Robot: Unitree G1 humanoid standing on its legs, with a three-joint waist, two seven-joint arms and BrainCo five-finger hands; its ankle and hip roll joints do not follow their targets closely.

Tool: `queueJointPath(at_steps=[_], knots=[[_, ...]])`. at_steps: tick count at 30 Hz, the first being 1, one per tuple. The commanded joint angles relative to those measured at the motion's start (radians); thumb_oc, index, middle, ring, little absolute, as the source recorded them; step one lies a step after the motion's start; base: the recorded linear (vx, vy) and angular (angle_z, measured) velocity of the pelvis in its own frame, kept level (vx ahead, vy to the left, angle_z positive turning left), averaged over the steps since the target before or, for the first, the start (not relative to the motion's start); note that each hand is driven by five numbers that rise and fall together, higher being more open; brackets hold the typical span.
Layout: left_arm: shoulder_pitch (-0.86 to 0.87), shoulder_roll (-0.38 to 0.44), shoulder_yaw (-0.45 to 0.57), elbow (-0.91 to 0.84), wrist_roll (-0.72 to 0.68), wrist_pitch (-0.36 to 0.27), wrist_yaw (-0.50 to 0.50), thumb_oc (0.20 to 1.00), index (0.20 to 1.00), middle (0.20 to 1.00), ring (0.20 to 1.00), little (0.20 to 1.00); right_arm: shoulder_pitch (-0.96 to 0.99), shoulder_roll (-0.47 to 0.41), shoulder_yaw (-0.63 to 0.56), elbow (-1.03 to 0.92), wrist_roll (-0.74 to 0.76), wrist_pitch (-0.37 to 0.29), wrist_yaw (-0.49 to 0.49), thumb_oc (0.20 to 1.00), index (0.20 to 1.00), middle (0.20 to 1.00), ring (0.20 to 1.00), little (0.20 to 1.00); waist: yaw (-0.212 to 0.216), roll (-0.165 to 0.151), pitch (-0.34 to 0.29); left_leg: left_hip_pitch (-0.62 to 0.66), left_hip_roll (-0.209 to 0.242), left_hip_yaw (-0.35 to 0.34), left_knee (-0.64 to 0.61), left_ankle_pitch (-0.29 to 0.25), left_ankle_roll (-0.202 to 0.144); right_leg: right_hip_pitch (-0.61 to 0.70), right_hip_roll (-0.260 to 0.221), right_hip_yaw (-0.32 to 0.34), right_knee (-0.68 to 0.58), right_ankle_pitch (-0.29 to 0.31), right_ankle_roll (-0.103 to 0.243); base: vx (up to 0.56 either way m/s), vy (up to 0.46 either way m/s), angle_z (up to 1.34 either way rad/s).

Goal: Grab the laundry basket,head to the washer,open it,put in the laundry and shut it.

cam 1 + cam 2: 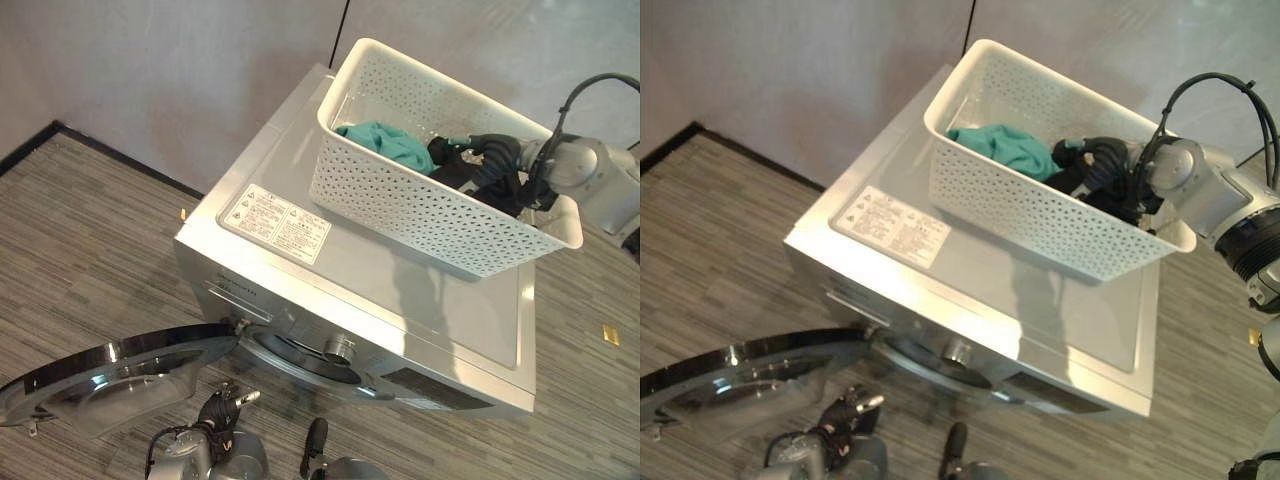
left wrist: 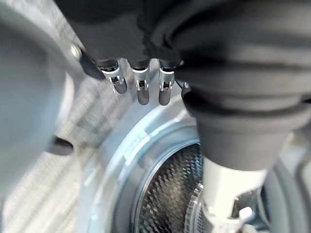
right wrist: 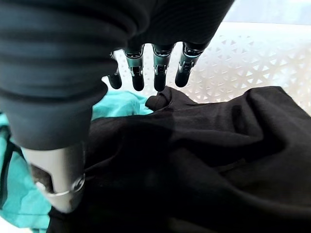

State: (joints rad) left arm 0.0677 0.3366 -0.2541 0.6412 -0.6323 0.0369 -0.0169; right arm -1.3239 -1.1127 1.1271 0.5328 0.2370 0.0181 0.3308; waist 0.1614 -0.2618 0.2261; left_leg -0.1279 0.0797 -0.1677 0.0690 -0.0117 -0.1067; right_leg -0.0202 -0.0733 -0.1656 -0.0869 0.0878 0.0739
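my right hand [image 3: 146, 73] is down inside the laundry basket [image 1: 400, 200], fingers hanging straight and relaxed just over the black garment [image 3: 204, 160], their tips almost at a raised fold of it; nothing is gripped yet. just beyond the black cloth, on the far side from my wrist, lies the teal garment [image 1: 385, 142], so both pieces of laundry are in the basket, which sits on top of the washer [image 1: 400, 300]. my left hand [image 2: 141, 82] hangs low in front of the washer's drum opening [image 2: 170, 194], fingers loose and holding nothing, with the open door [image 1: 110, 375] swung out beside it. so i judge the basket carried, the washer reached and opened; what remains is taking the clothes, putting them into the drum and shutting the door.
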Motion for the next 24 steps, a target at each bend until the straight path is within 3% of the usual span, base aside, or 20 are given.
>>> queueJointPath(at_steps=[1, 3, 4, 7, 15, 20, 23, 24], knots=[[-0.005, -0.007, -0.032, -0.040, -0.044, -0.045, -0.007, 1.000, 1.000, 1.000, 1.000, 1.000, -0.103, -0.128, 0.092, 0.019, -0.073, -0.024, -0.002, 1.000, 1.000, 1.000, 1.000, 1.000, 0.044, 0.019, -0.006, -0.022, 0.054, 0.011, 0.011, -0.019, -0.002, 0.001, -0.066, -0.040, 0.126, -0.141, 0.049, 0.02, -0.063, 0.18], [-0.004, -0.007, -0.028, -0.057, -0.044, -0.053, -0.007, 1.000, 1.000, 1.000, 1.000, 1.000, -0.109, -0.158, 0.120, 0.017, -0.106, -0.031, 0.004, 1.000, 1.000, 1.000, 1.000, 1.000, 0.047, 0.021, 0.002, -0.027, 0.055, 0.005, 0.012, -0.018, -0.005, 0.001, -0.064, -0.046, 0.125, -0.144, 0.047, 0.01, -0.053, 0.18], [0.004, -0.009, -0.002, -0.078, -0.068, -0.067, -0.003, 1.000, 1.000, 1.000, 1.000, 1.000, -0.090, -0.219, 0.157, 0.037, -0.213, -0.040, 0.015, 1.000, 1.000, 1.000, 1.000, 1.000, 0.048, 0.028, 0.016, -0.033, 0.054, -0.001, 0.008, -0.013, -0.009, 0.000, -0.062, -0.049, 0.120, -0.146, 0.044, 0.01, -0.043, 0.09], [0.009, -0.015, 0.011, -0.095, -0.078, -0.078, 0.002, 1.000, 1.000, 1.000, 1.000, 1.000, -0.060, -0.250, 0.162, 0.043, -0.253, -0.044, 0.031, 1.000, 1.000, 1.000, 1.000, 1.000, 0.045, 0.035, 0.024, -0.034, 0.053, -0.002, 0.005, -0.011, -0.009, -0.003, -0.062, -0.048, 0.119, -0.147, 0.043, 0.01, -0.033, 0.11], [-0.018, -0.037, 0.007, -0.139, -0.113, -0.109, 0.028, 1.000, 1.000, 1.000, 1.000, 1.000, 0.118, -0.253, 0.010, 0.141, -0.374, -0.042, -0.017, 1.000, 1.000, 1.000, 1.000, 1.000, 0.035, 0.069, 0.056, -0.064, 0.042, -0.012, -0.023, 0.015, -0.010, -0.026, -0.060, -0.050, 0.095, -0.136, 0.041, -0.02, -0.031, 0.02], [-0.027, -0.041, -0.009, -0.154, -0.123, -0.113, 0.033, 1.000, 1.000, 1.000, 1.000, 1.000, 0.208, -0.216, -0.055, 0.126, -0.328, -0.033, -0.003, 1.000, 1.000, 1.000, 1.000, 1.000, 0.023, 0.081, 0.076, -0.078, 0.043, 0.000, -0.032, 0.024, -0.010, -0.054, -0.058, -0.034, 0.084, -0.119, 0.043, -0.03, -0.007, 0.00], [-0.032, -0.042, -0.023, -0.150, -0.108, -0.114, 0.025, 1.000, 1.000, 1.000, 1.000, 1.000, 0.243, -0.189, -0.058, 0.053, -0.227, -0.030, 0.061, 1.000, 1.000, 1.000, 1.000, 1.000, 0.016, 0.084, 0.083, -0.081, 0.045, 0.013, -0.029, 0.022, -0.009, -0.066, -0.055, -0.017, 0.078, -0.113, 0.044, -0.03, -0.004, -0.11], [-0.028, -0.039, -0.034, -0.159, -0.104, -0.112, 0.011, 1.000, 1.000, 1.000, 1.000, 1.000, 0.265, -0.181, -0.032, 0.008, -0.166, -0.022, 0.118, 0.915, 0.915, 0.915, 0.915, 0.915, 0.016, 0.085, 0.085, -0.080, 0.047, 0.018, -0.026, 0.022, -0.009, -0.068, -0.055, -0.011, 0.076, -0.110, 0.044, -0.01, -0.014, -0.20]])
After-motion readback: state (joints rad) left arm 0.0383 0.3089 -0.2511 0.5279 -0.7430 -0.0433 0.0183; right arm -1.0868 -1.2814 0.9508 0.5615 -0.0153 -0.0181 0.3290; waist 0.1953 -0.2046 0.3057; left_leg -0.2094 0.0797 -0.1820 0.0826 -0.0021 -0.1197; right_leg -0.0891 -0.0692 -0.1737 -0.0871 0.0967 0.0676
